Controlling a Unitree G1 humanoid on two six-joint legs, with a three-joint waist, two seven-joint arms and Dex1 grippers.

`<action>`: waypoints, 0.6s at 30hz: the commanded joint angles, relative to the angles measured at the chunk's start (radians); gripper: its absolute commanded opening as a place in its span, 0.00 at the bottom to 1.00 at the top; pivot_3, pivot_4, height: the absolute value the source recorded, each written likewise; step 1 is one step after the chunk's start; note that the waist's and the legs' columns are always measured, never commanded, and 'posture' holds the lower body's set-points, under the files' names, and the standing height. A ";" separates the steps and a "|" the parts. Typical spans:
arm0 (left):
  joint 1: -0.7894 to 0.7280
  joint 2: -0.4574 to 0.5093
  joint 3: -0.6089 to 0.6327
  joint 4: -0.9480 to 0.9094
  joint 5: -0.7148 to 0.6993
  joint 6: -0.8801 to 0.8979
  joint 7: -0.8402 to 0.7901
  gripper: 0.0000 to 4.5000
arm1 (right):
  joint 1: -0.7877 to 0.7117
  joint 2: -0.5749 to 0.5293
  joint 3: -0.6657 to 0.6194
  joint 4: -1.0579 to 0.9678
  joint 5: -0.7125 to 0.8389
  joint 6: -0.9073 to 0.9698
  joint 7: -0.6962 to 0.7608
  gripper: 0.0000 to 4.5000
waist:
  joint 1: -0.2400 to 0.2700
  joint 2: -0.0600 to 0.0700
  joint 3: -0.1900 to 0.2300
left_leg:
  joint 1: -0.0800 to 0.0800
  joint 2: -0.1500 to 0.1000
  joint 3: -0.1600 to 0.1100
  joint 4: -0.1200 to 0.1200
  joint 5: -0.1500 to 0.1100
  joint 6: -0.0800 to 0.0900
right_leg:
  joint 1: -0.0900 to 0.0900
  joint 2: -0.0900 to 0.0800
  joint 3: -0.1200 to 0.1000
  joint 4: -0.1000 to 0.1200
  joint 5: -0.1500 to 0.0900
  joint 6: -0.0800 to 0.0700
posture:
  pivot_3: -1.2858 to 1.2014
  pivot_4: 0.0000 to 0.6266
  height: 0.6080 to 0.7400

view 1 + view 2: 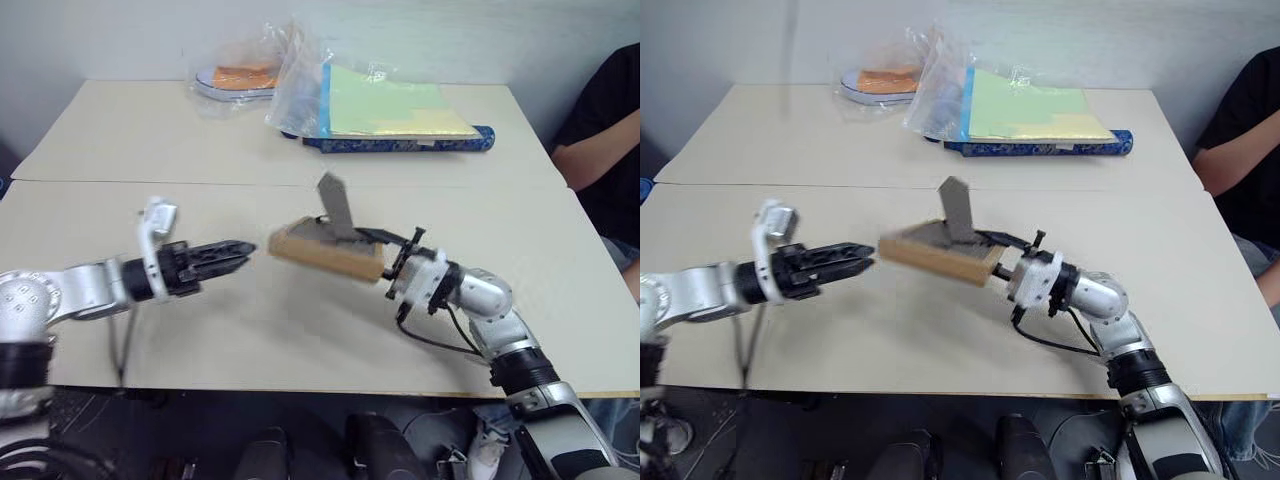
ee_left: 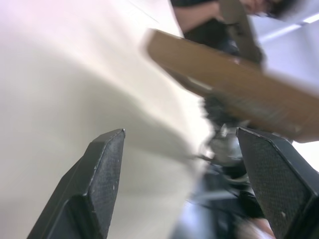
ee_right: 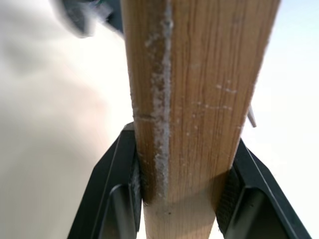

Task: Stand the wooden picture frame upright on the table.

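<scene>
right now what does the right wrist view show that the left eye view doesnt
Right wrist view alone: both fingers of the right pincer pressing the wooden picture frame on its two faces, wood grain close up.

Left eye view alone: the frame's fold-out stand raised, the left pincer beside the frame, the blue-edged folder behind.

Both: the frame held above the table.

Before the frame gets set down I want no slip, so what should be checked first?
1. Right gripper clamps the light-wood picture frame edge: ok.
2. Left gripper open and apart from the frame: ok.
3. Grey fold-out stand swung out from the back: ok.
4. Frame upright: not ok, held tilted, back side up, above the cream table.
5. Table beneath the frame free of things; blue-edged folder lies far back: ok.
6. Stand locked firmly: cannot tell.
</scene>
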 commanded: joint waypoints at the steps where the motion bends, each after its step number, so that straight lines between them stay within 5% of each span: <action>1: 0.030 0.027 0.039 -0.076 0.220 -0.177 -0.195 0.87 | 0.040 -0.003 -0.045 -0.156 0.328 0.403 0.068 0.30 | 0.008 0.000 0.000 | -0.001 0.000 -0.001 0.000 0.000 0.000 | 0.000 -0.001 -0.001 0.000 0.000 0.000 | 0.52 0.24 1.00; 4: 0.065 0.002 0.005 -0.143 0.468 -0.438 -0.345 1.00 | 0.052 -0.022 -0.083 -0.201 0.486 0.737 0.035 0.30 | 0.018 0.000 0.000 | -0.001 -0.001 -0.002 0.000 0.000 0.001 | 0.001 -0.002 -0.002 -0.002 0.000 0.000 | 0.52 0.24 1.00; 9: 0.114 -0.029 -0.053 -0.220 0.608 -0.527 -0.485 1.00 | 0.059 -0.016 -0.147 -0.200 0.573 1.023 -0.025 0.30 | 0.026 0.001 0.000 | -0.002 -0.001 -0.002 -0.001 0.000 0.001 | 0.000 -0.002 -0.002 -0.003 0.000 0.000 | 0.52 0.24 1.00; 18: 0.121 -0.086 -0.052 -0.218 0.683 -0.506 -0.516 1.00 | 0.122 -0.010 -0.099 -0.184 0.426 1.079 0.031 0.30 | 0.025 0.000 0.000 | -0.002 -0.001 -0.001 -0.001 -0.001 0.003 | 0.000 -0.002 -0.001 -0.001 0.000 0.000 | 0.52 0.24 1.00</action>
